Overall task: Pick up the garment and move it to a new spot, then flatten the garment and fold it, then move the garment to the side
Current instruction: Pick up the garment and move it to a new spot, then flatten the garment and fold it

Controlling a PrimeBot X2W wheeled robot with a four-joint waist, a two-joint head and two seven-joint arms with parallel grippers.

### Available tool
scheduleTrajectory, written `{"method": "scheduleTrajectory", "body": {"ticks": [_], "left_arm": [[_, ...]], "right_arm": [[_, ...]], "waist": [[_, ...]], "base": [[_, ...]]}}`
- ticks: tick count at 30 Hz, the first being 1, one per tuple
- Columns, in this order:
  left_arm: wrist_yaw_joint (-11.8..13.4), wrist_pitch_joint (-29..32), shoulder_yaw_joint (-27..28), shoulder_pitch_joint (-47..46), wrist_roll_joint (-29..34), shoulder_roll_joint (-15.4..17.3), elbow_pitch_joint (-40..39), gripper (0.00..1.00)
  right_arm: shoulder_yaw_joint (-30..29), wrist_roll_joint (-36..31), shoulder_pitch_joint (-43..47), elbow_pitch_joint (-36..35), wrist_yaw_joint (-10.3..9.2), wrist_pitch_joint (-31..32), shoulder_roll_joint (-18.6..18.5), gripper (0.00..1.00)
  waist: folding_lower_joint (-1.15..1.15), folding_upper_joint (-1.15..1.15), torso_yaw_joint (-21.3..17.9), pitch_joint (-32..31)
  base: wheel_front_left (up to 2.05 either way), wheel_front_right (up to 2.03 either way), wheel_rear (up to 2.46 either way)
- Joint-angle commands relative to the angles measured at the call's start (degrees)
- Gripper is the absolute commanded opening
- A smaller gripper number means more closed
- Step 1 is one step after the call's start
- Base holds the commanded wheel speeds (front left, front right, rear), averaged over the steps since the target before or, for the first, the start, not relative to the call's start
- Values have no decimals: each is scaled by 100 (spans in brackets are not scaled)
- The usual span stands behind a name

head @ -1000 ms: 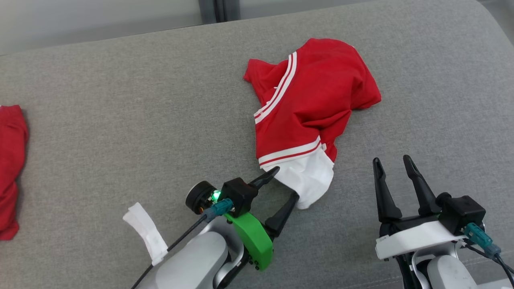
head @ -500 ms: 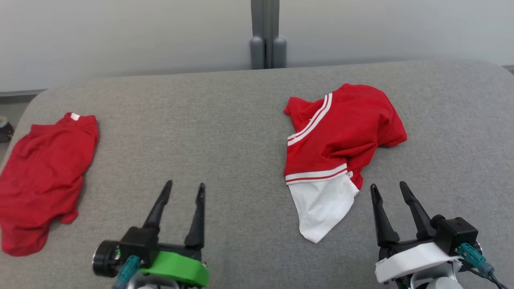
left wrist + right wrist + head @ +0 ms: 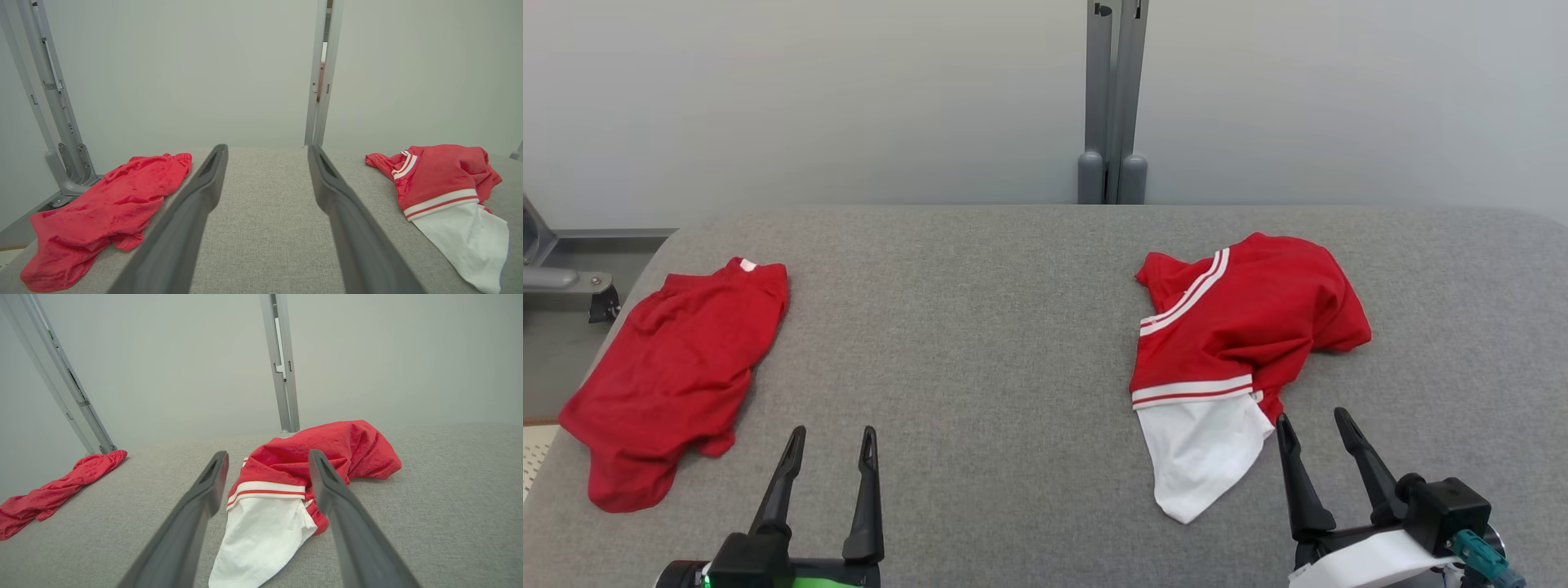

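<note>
A crumpled red garment [image 3: 1241,318] with white stripes and a white panel lies on the right half of the grey padded table [image 3: 980,327]; it also appears in the left wrist view as the garment [image 3: 441,179] and in the right wrist view as the garment [image 3: 310,465]. My right gripper [image 3: 1313,420] stands open just near of the white panel, holding nothing. My left gripper [image 3: 833,434] stands open at the near left, over bare grey cloth, well apart from the garment. In the wrist views the left gripper [image 3: 267,150] and right gripper [image 3: 267,456] both show spread fingers.
A second plain red garment [image 3: 674,376] lies crumpled at the table's left edge, also seen as the red garment [image 3: 106,204] and the red garment [image 3: 57,486]. A grey metal post [image 3: 1112,98] stands behind the table against a pale wall. The left table edge drops to the floor.
The head camera has tilted up, showing the wall and far edge. My left gripper moved away from the white panel, drew back left and now points forward, open. The right gripper stayed open.
</note>
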Motion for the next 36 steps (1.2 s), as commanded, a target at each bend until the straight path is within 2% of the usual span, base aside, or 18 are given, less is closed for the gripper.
{"method": "scheduleTrajectory", "body": {"ticks": [1, 14, 36], "left_arm": [[-36, -4, 42, 94, 74, -32, -20, 100], [-244, -5, 185, 211, 236, -89, 77, 100], [-140, -4, -11, 124, 213, -89, 153, 100]], "right_arm": [[12, -53, 90, -16, 1, -1, -14, 100], [23, -41, 276, 15, 1, -1, -14, 100], [13, -112, 246, 10, 1, -1, -14, 100]], "waist": [[0, 0, -31, -36], [0, 0, -277, -144], [0, 0, -492, -132]], "base": [[0, 0, 0], [0, 0, 0], [0, 0, 0]]}}
